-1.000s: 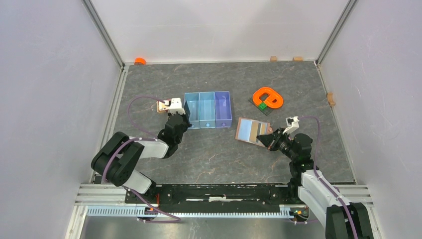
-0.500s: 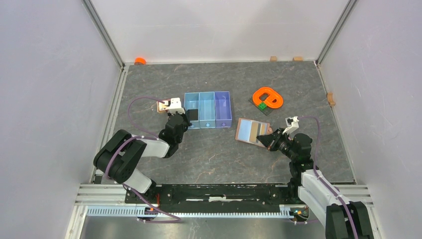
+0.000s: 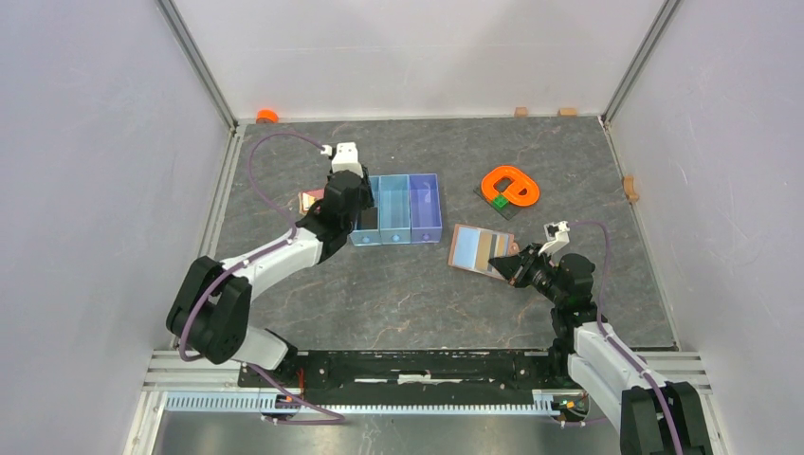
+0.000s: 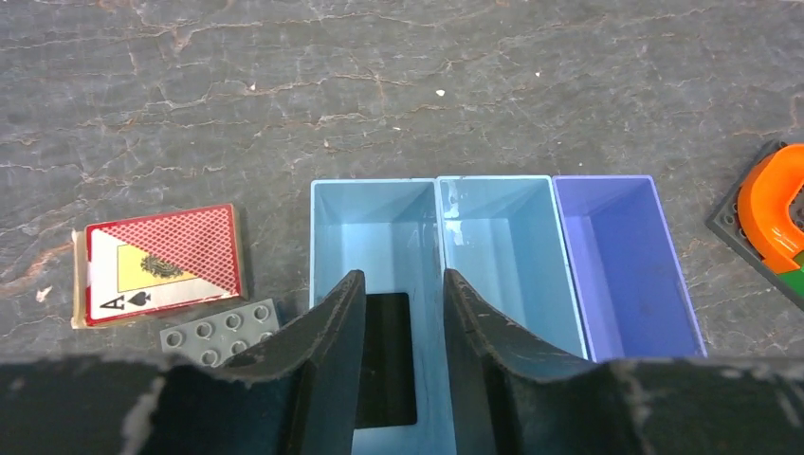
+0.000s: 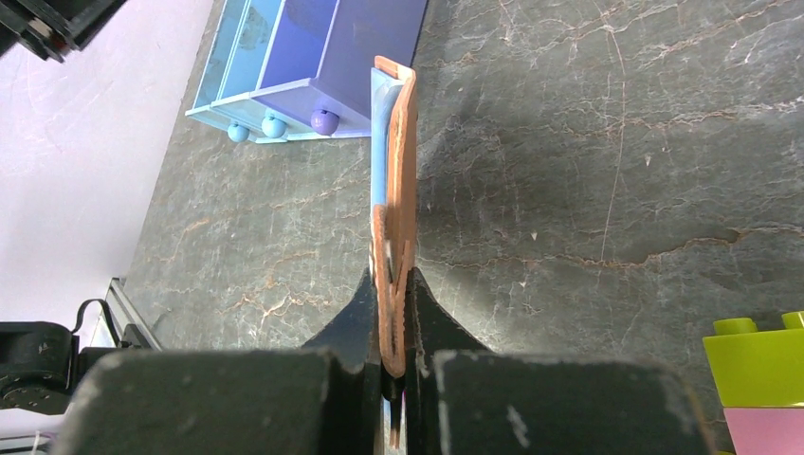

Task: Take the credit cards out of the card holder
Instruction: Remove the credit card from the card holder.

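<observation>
The card holder (image 3: 471,248) is a salmon-brown wallet held up open off the table, right of the blue tray, with grey-blue pockets showing. A tan credit card (image 3: 487,247) sits in its inner pocket. My right gripper (image 3: 513,264) is shut on the wallet's near right edge. The right wrist view shows the wallet edge-on (image 5: 397,180) between my jaws (image 5: 394,284). The black credit card (image 4: 387,356) lies flat in the left compartment of the blue tray (image 4: 493,179). My left gripper (image 4: 398,284) is open and empty just above it, over the tray (image 3: 356,216).
A red playing-card box (image 4: 161,263) and a grey brick (image 4: 218,328) lie left of the tray. An orange ring piece on a dark plate (image 3: 509,187) lies behind the wallet. Lime (image 5: 757,351) and pink (image 5: 766,428) bricks sit beside my right gripper.
My left arm has lifted and reached forward over the tray. The black card it carried now lies in the left compartment. The right gripper and wallet have not moved.
</observation>
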Robot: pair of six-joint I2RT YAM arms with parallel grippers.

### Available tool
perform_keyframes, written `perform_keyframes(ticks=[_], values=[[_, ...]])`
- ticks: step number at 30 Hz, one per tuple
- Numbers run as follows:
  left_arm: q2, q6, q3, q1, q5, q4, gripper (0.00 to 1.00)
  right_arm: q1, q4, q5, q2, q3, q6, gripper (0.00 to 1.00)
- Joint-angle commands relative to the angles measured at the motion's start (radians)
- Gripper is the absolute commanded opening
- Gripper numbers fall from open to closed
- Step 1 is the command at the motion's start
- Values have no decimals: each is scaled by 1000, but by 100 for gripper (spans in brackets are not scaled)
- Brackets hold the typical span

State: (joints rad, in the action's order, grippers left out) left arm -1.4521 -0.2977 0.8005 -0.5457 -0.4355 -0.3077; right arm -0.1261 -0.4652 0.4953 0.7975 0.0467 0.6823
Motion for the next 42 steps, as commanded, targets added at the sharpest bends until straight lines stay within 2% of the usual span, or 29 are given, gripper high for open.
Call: perform_keyframes(ticks=[1,8,10,14,17,18,19,23,28,34,39,42], values=[[34,-17,69,-10,7,279,45,3,-75,21,5,30,-10,0],[175,-77,98,-124,-11,441,52,4,-53,53,8,52,-21,0],[214,-110,96,-173,14,461,58,3,-42,71,6,61,-23,0],[289,-133,63,-281,44,460,65,3,-5,102,1,88,-31,0],[329,-133,15,-335,89,424,82,3,10,123,-8,98,-29,0],[338,-131,-5,-349,104,408,96,3,14,128,-12,100,-28,0],[349,-131,-18,-360,114,398,100,3,17,135,-15,101,-25,0],[386,-149,-79,-385,161,342,100,3,12,169,-20,96,-4,0],[418,-202,-182,-387,220,198,100,4,-45,233,-13,74,50,0],[448,-243,-226,-387,219,156,100,2,-120,298,-27,48,121,0],[559,-314,-355,-387,200,15,100,3,-127,322,-48,56,131,0],[570,-322,-406,-387,250,-82,100,2,-144,350,-48,59,144,0]])
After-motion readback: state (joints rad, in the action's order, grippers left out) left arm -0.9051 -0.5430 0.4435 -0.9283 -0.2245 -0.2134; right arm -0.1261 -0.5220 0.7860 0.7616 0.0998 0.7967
